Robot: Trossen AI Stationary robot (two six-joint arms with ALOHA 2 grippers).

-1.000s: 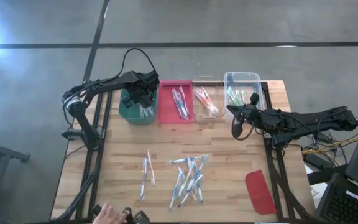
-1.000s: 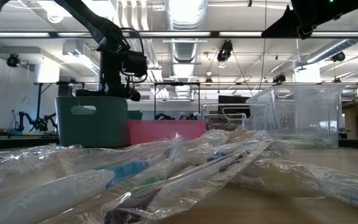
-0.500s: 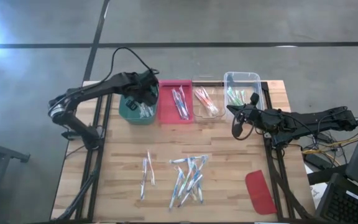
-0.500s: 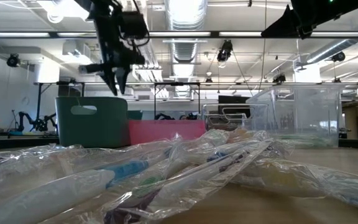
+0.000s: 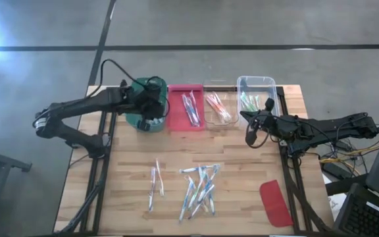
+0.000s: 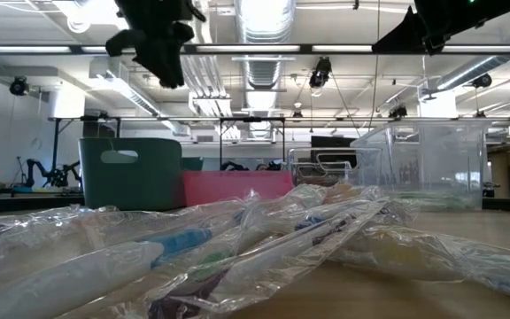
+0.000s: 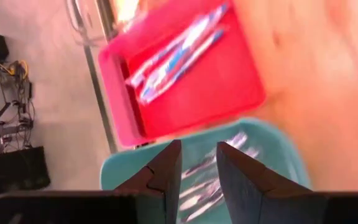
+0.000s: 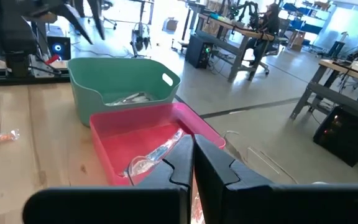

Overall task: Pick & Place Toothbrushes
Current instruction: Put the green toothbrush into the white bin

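Wrapped toothbrushes (image 5: 199, 187) lie heaped on the wooden table (image 5: 124, 191), more sorted into the green tub (image 5: 143, 115), pink tray (image 5: 185, 108) and clear bins (image 5: 255, 95). The left gripper (image 5: 151, 105) hangs above the tub, fingers slightly parted, empty. The right gripper (image 5: 250, 137) rests closed beside the bins. Both wrist views show the tub's contents.

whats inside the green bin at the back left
The green bin holds a few wrapped toothbrushes with pale handles, lying on its floor. The left gripper hovers over it, empty, and hides part of the inside, so a full count is not possible.
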